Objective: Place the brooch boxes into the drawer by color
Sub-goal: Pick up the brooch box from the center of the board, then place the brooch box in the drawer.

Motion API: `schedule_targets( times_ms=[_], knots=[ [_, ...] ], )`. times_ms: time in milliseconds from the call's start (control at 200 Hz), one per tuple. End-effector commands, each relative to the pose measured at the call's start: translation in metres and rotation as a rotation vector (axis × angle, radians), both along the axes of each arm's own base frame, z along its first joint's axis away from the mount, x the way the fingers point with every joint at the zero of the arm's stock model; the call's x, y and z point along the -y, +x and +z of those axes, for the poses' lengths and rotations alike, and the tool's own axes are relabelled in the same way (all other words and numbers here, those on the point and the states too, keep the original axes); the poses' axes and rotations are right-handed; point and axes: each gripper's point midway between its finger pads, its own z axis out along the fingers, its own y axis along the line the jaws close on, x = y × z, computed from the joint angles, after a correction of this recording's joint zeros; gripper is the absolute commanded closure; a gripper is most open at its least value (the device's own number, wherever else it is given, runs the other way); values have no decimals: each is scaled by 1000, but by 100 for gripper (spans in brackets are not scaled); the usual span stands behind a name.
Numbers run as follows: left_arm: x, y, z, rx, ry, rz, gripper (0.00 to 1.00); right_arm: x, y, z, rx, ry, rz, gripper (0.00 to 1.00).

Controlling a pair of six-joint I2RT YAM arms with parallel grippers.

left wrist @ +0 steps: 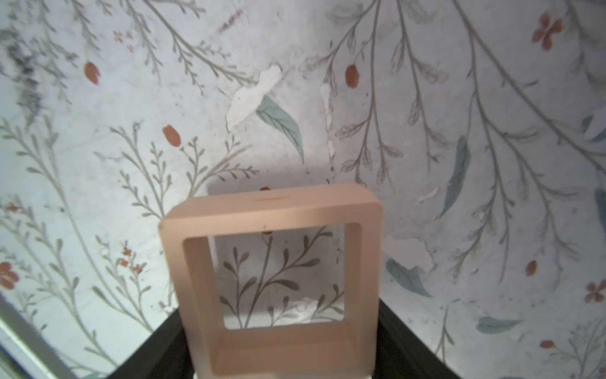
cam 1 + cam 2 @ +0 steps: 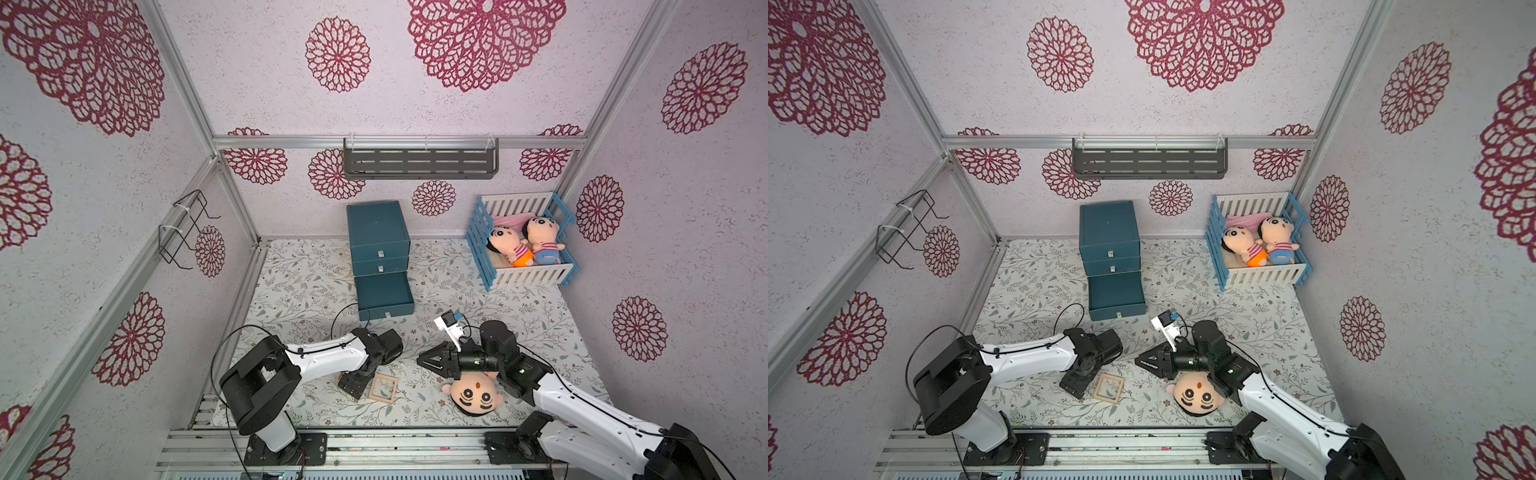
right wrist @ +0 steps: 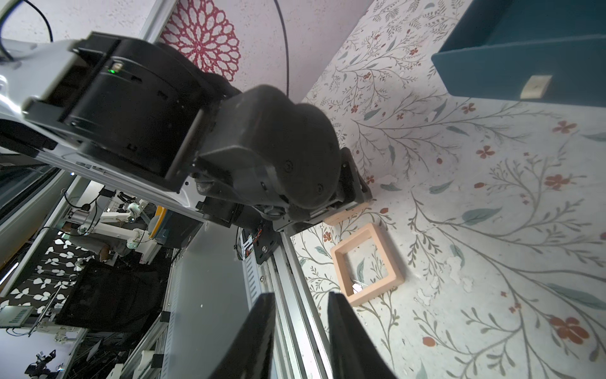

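Floral paper covers the table (image 2: 478, 299). Near its front edge, left of the middle, my left gripper (image 2: 352, 384) points down with its jaws set against two opposite sides of a wood-coloured brooch box (image 1: 272, 210). The wrist view shows that box framed between the black fingers. A second wood-coloured box (image 2: 383, 388) lies flat just beside it, apart from my jaws as far as I can tell. My right gripper (image 3: 300, 295) hangs partly open with nothing between its fingers, above the plush doll head (image 2: 473, 395) by the front edge.

The step in hand, as I judge it, is the lift. I want to rise straight up first, so the held frame does not drag its neighbour along. The frame looks light and smooth, and it could swivel in the grip (the clear centre gives no purchase, so only the walls count), so I go slowly.

Then I carry it toward the back edge, where the bottom drawer (image 2: 386, 311) of the blue chest (image 2: 376, 224) stands pulled out. I should set the box low and to one side of the drawer, leaving room for its twin. The right arm is best kept where it is, out of that path.
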Motion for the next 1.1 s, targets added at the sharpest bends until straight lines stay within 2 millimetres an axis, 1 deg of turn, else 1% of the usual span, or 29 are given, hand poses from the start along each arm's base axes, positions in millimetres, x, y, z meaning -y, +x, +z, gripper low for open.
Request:
schedule_targets(
  times_ms=[0,50,155,305,430,620,630,691,786,836,976,1051,1086,1096],
  knots=[
    [-12,17,20,64,9,43,52,4,8,12,40,33,-46,68],
    [-12,23,24,64,-6,0,54,6,12,14,47,35,-70,68],
    [-10,39,37,74,-26,-111,56,9,19,16,53,36,-113,69],
    [-7,58,55,58,-37,-266,56,13,30,19,54,42,-162,69],
    [1,79,73,56,-57,-402,55,16,40,21,58,35,-210,70],
    [19,114,102,23,-52,-648,54,30,63,22,59,-3,-344,70],
    [19,115,100,12,-49,-659,54,30,64,22,59,-4,-352,70],
    [26,126,107,10,-47,-723,54,35,71,24,63,-3,-392,71],
    [34,142,110,7,-50,-792,54,41,82,26,57,-6,-454,72],
    [37,150,109,4,-53,-816,54,45,88,25,51,-12,-490,72],
    [43,175,115,30,-39,-867,53,51,101,31,59,-11,-557,73],
    [48,187,114,45,-28,-894,53,54,106,33,59,-15,-586,73],
    [50,192,120,63,-26,-906,53,55,108,32,57,-17,-596,73],
    [51,193,108,36,-22,-912,53,54,108,32,56,-18,-597,73]
  ],
)
